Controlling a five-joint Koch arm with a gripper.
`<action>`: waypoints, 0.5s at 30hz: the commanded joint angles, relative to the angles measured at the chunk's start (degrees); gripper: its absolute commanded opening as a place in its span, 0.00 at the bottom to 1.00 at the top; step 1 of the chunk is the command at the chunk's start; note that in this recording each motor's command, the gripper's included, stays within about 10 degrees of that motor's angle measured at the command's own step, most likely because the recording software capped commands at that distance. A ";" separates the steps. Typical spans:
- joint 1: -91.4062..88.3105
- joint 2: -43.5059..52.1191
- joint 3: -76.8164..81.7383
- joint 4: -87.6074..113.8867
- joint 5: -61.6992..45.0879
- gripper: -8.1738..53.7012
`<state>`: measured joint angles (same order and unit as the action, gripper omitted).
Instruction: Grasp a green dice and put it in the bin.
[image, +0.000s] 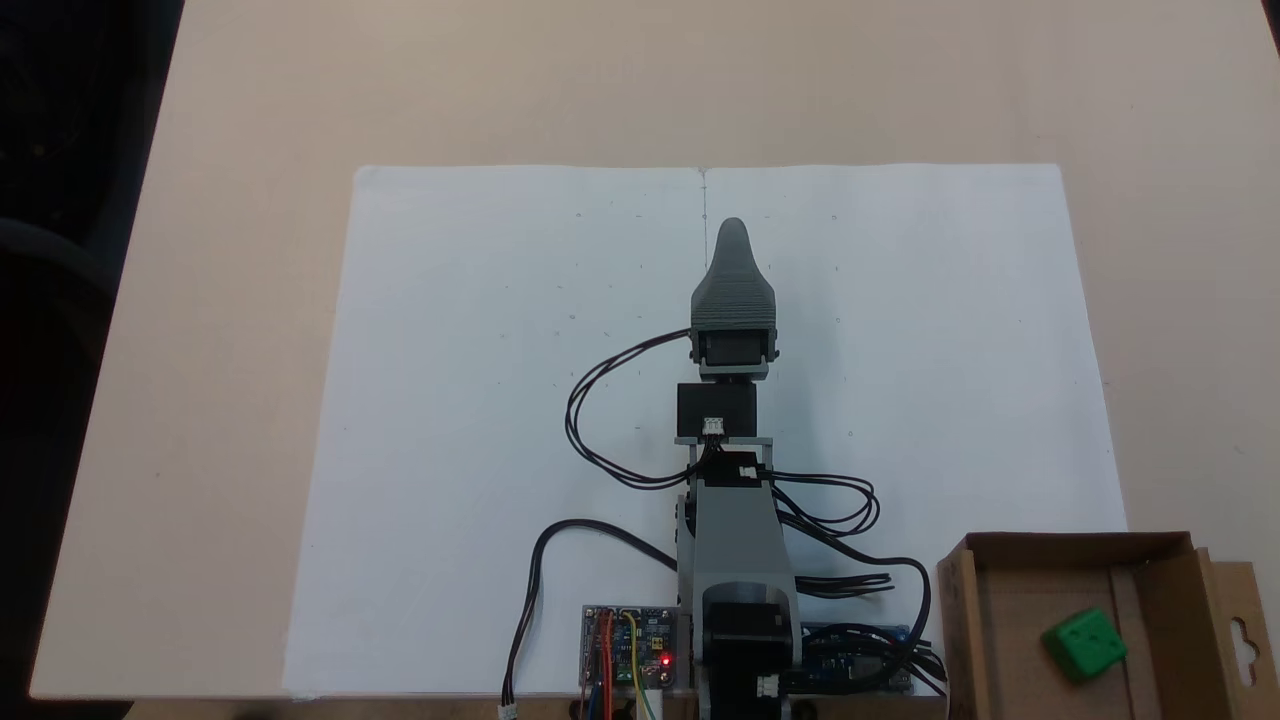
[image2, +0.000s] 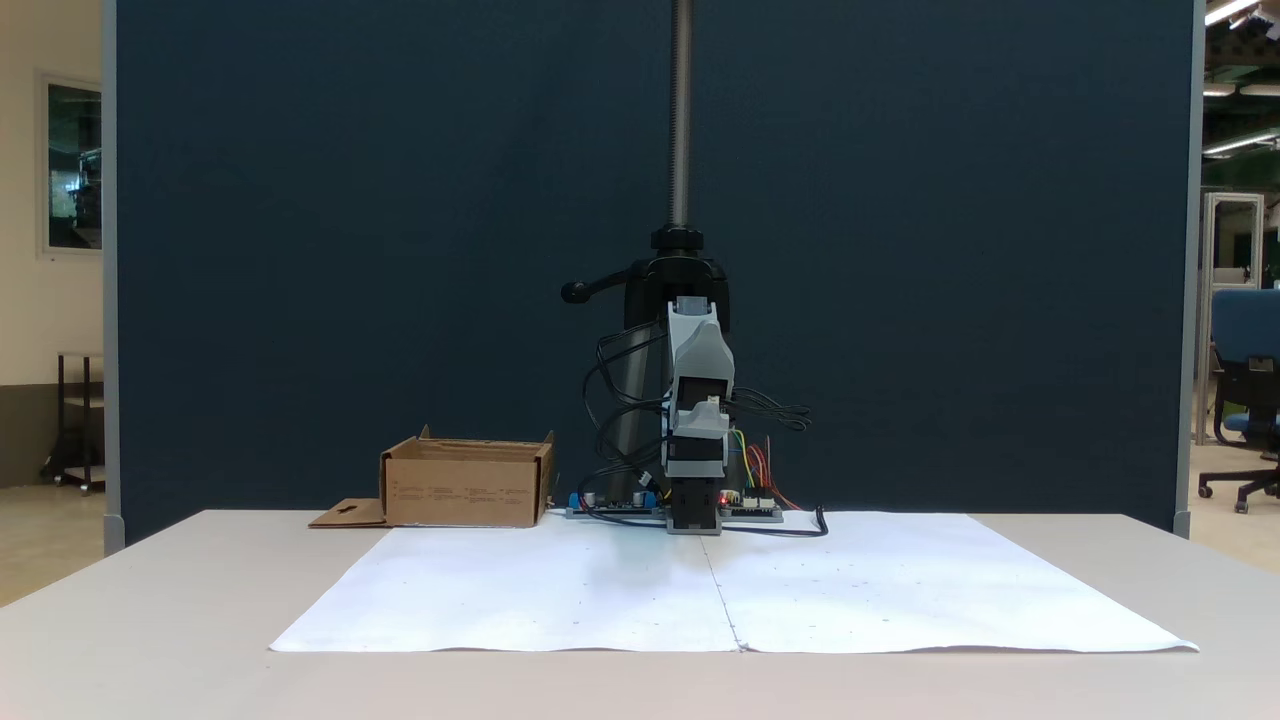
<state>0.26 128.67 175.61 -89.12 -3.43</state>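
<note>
The green dice (image: 1085, 645) lies inside the bin (image: 1060, 548), an open brown cardboard box at the lower right of a fixed view. In both fixed views the box stands beside the arm's base; its wall (image2: 465, 487) hides the dice in one of them. The grey gripper (image: 732, 228) points away from the base over the middle of the white paper, well clear of the box. It holds nothing that I can see. One jaw covers the other, so their gap is hidden. Seen head-on, the gripper (image2: 695, 325) reaches forward from the base.
A large white paper sheet (image: 500, 400) covers the middle of the beige table. Circuit boards (image: 630, 648) and black cables (image: 600, 400) lie around the arm's base. A flap with a hang-hole (image: 1243, 640) sticks out from the box. A dark post (image2: 680, 120) rises behind the arm.
</note>
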 joint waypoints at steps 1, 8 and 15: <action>1.05 6.15 3.78 -4.66 -2.81 0.84; 1.05 6.15 3.78 -4.75 -2.72 0.85; 0.79 6.15 3.78 -4.66 -2.72 0.85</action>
<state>0.26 128.67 175.61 -89.12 -3.43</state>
